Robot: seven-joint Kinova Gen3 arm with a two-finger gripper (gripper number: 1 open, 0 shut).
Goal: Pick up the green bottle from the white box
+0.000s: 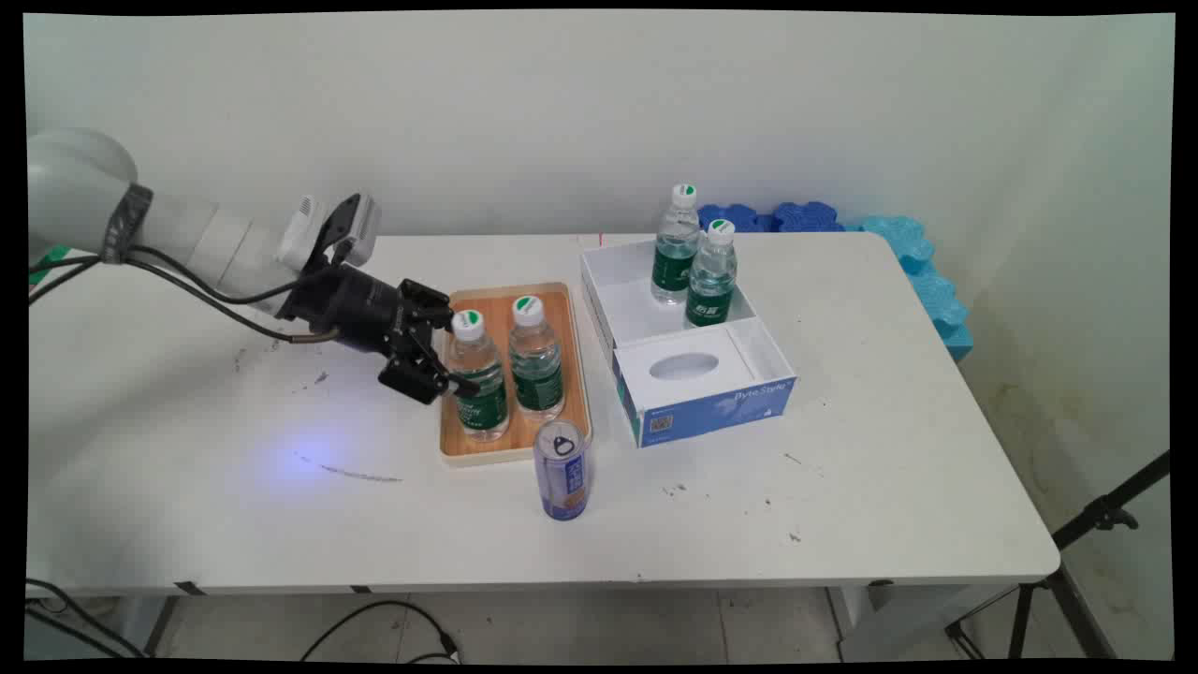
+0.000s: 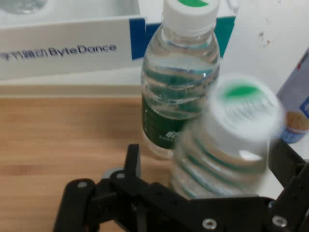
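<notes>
A: Main view, item one: gripper (image 1: 447,367), reaching in from the left, level with the near bottle (image 1: 478,379) on the tray (image 1: 514,447).

B: Fingers?

A: Set either side of the near bottle's body, one finger (image 1: 462,384) lying across its label. Hand view shows the bottle (image 2: 227,150) between the fingers, close and blurred; whether they press it or only flank it, cannot tell.

B: Item two?

A: Second bottle (image 1: 536,360), upright on the same tray, just beside the first on its right. White caps with green marks, green labels, both. Hand view has it (image 2: 179,79) standing behind the near one.

B: Off the tray?

A: Can (image 1: 562,470), blue, upright, just beside the tray's near right corner. Box (image 1: 708,409), white and blue, right of the tray, open-topped, two compartments. Far compartment holds two more bottles (image 1: 693,257), upright, touching or nearly so. Near compartment has an oval hole in its floor.

B: Surface?

A: Table (image 1: 842,487), white, scuffed. Blue foam pieces (image 1: 913,251) at its far right edge.
</notes>
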